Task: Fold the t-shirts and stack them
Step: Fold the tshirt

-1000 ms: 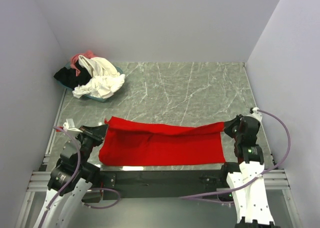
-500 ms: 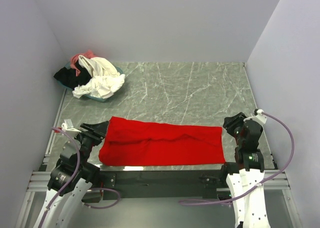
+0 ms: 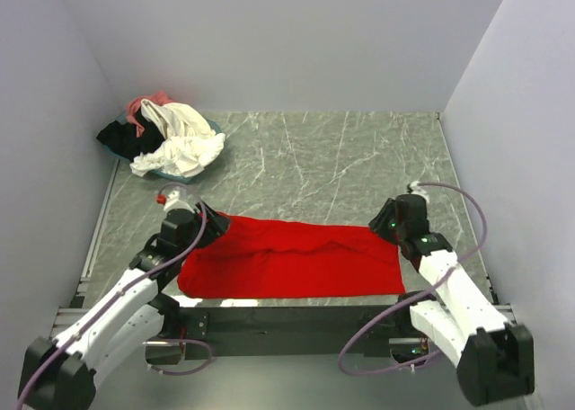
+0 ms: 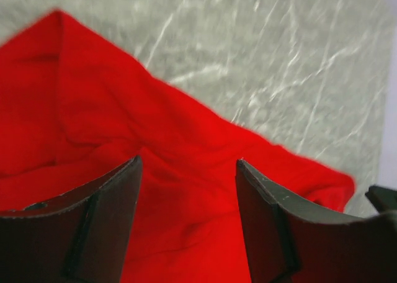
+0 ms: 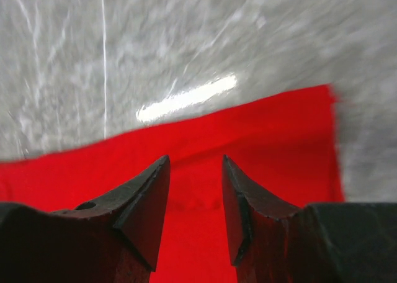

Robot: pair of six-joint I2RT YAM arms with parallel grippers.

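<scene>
A red t-shirt [image 3: 292, 259] lies folded into a long band across the near part of the table. My left gripper [image 3: 216, 227] hangs over its far left corner, open, with only red cloth [image 4: 186, 190] showing between the fingers. At the shirt's far right corner my right gripper [image 3: 382, 226] is open too, above the red cloth [image 5: 260, 146], holding nothing. A heap of other t-shirts, white [image 3: 184, 145], black [image 3: 115, 137] and pink [image 3: 144, 104], lies at the far left.
The heap rests in a teal-rimmed tray [image 3: 184, 177] near the left wall. Grey marble tabletop [image 3: 341, 158] stretches behind the red shirt. Walls close in on the left, right and back. The arms' metal mounting rail [image 3: 287, 320] runs along the near edge.
Both grippers have opened and let go of the red shirt's far corners, which dropped flat. Both arms swung inward and down over the shirt's far edge.
</scene>
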